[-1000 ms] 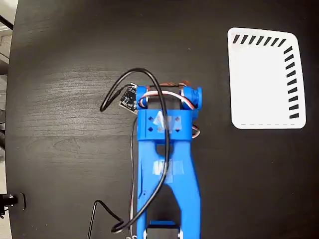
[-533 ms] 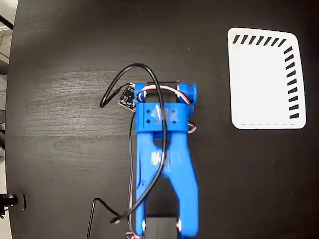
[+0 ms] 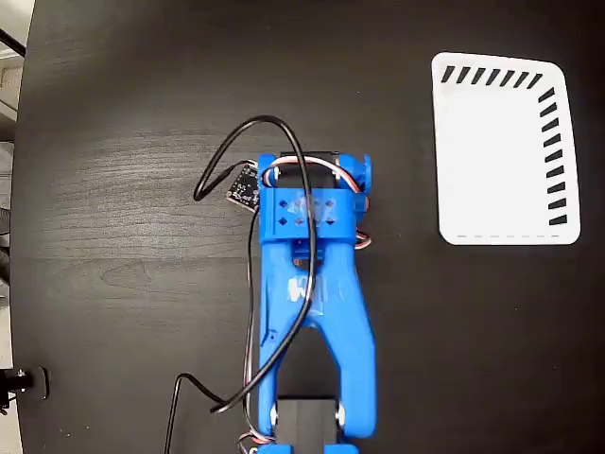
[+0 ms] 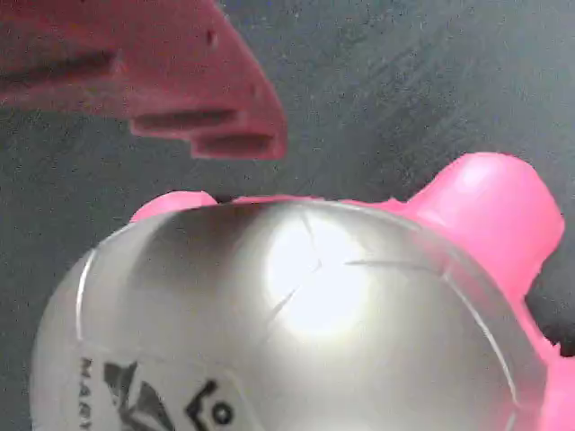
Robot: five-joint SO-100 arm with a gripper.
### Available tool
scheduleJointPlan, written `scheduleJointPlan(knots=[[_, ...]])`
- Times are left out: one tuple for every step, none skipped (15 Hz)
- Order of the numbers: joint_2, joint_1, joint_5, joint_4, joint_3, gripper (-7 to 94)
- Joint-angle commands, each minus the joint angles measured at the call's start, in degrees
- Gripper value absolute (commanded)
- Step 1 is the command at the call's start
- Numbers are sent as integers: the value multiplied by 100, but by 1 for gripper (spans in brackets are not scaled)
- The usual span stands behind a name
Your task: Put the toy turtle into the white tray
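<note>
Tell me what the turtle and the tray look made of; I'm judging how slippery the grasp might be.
The turtle looks like glossy hard plastic: its pale domed shell throws a bright glare spot, and its pink limbs look smooth and moulded. The tray looks flat, matte white, perhaps plastic or card; the fixed view cannot settle which. It shows no glare.

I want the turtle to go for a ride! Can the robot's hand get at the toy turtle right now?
Probably yes. In the wrist view the toy turtle fills the picture right under one finger of the hand, with nothing between them. Whether the hand is open wide enough cannot be told.
</note>
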State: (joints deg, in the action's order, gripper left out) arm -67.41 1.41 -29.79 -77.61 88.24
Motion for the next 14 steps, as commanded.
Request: scheduleJointPlan(knots=[[-105, 44, -26, -123, -290, 56], [-70, 53, -18, -132, -325, 52], [-70, 62, -18, -132, -334, 46], [-70, 62, -35, -132, -334, 41], [-70, 70, -53, -123, -334, 32], [-70, 70, -62, -114, -334, 25], [-70, 70, -44, -114, -334, 20], [-79, 70, -44, -97, -316, 16], [-88, 79, -35, -79, -316, 9], [-123, 114, -62, -62, -308, 0], [-202, 132, -88, -62, -299, 0], [-299, 149, -70, -149, -299, 0], [-439, 185, 0, -334, -352, 0], [-633, 255, 44, -545, -457, 0]])
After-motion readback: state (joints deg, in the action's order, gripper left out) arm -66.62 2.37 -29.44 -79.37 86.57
